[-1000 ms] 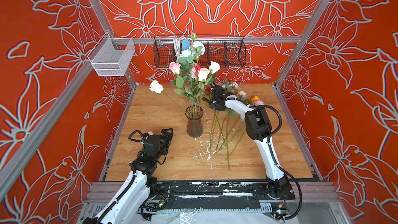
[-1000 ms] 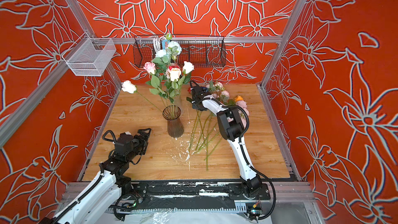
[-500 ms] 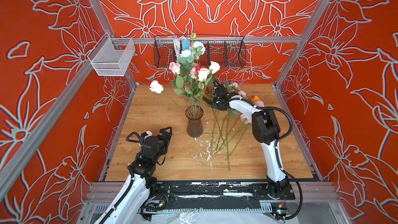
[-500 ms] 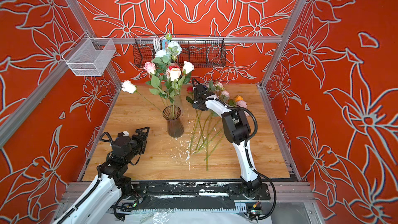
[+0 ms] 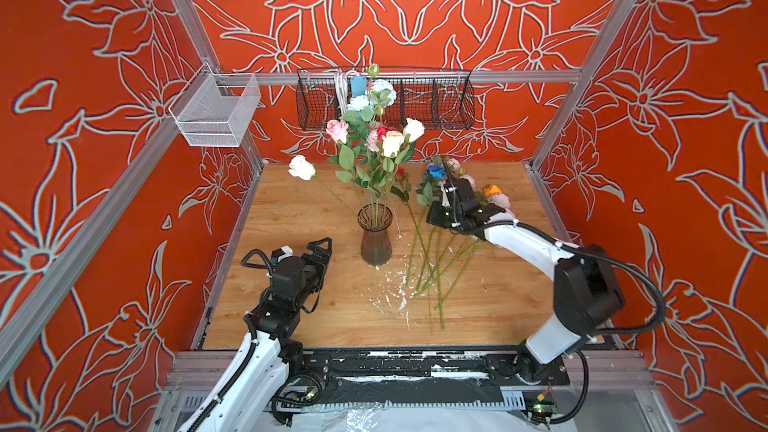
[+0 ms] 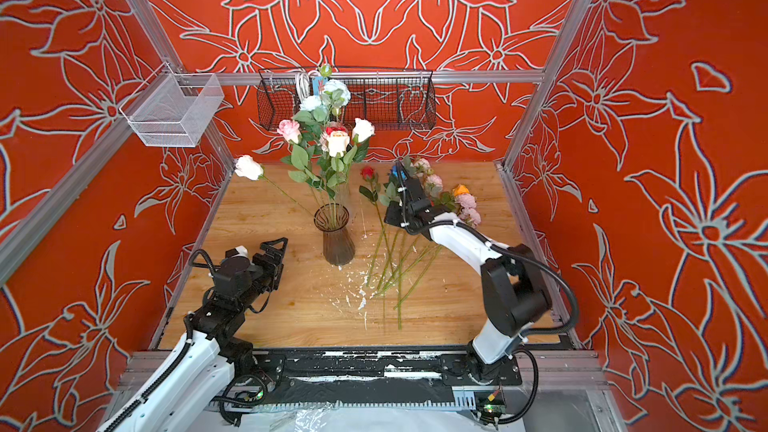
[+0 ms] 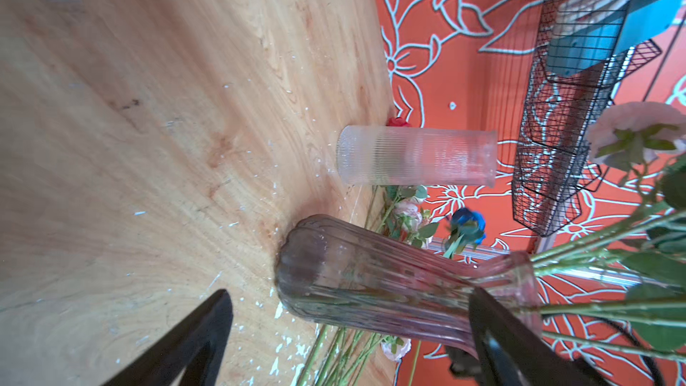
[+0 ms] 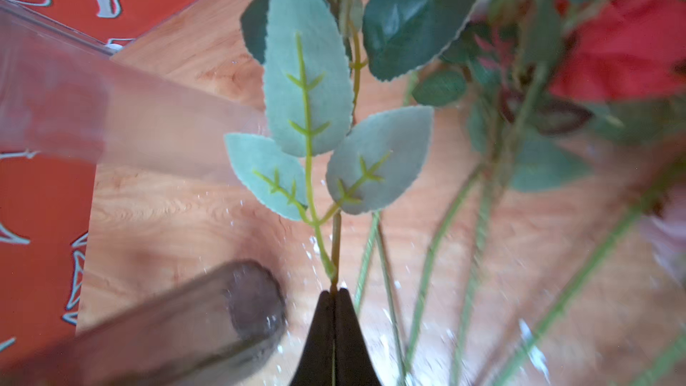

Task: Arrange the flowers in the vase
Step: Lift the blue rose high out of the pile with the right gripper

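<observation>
the left gripper [image 5: 320,248] hovers over the worktop's [image 5: 299,209] front-left part, its fingers [image 7: 208,324] spread wide with nothing between them, pointing towards the vase [image 5: 375,238] and apart from it. the vase, dark ribbed glass, stands upright near the middle of the worktop, a little left of centre. it holds a bunch of flowers [image 5: 376,139]: pink, cream, white and pale blue heads on green stems, and one white rose [image 5: 302,167] leaning out towards the rear-left corner. in the left wrist view a clear ribbed glass cylinder [image 7: 415,155] stands beyond the vase, nearer the rear edge.

just right of the vase, loose flowers [image 5: 432,259] lie on the wood, stems fanned towards the front edge, heads towards the rear-right corner. among them are a red rose [image 6: 367,172], an orange head [image 5: 493,190] and pink heads [image 5: 498,200].

the right gripper [image 8: 334,293] reaches over these heads, fingers pressed together and pinching a leafy stem [image 8: 336,239] lifted off the wood. a blue rose [image 5: 435,171] sits right at its tip in both top views; whether that head belongs to the pinched stem i cannot tell.
</observation>
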`<state>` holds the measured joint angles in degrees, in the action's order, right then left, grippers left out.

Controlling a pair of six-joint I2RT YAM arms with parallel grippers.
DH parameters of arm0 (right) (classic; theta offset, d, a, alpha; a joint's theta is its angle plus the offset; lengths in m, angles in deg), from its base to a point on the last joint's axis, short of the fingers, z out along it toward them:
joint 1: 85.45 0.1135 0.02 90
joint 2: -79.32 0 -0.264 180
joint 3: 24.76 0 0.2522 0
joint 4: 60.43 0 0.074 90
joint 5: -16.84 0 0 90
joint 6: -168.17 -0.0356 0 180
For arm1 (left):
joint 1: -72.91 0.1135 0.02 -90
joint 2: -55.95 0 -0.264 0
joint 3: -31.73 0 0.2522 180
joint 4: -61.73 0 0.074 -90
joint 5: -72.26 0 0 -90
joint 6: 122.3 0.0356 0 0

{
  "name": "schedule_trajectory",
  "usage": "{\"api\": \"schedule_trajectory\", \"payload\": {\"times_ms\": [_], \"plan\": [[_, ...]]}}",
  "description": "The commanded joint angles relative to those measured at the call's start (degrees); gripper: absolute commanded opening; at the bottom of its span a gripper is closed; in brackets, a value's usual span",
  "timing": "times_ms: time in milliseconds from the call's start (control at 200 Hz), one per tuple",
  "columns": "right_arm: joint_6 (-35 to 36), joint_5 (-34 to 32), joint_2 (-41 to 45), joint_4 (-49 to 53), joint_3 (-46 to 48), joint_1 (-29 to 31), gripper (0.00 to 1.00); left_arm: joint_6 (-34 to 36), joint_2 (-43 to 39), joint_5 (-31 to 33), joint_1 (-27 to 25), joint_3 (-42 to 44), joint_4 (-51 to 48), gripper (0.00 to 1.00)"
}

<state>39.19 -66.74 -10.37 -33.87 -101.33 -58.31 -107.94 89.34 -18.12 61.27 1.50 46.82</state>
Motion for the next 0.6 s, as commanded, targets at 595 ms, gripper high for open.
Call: {"api": "schedule_trajectory", "payload": {"times_ms": [595], "plan": [[22.64,-15.27,39.67,-28.49,16.29,15.23,0.0,-0.89,19.02,-12.94,-0.63,-4.79,15.46,0.99]]}}
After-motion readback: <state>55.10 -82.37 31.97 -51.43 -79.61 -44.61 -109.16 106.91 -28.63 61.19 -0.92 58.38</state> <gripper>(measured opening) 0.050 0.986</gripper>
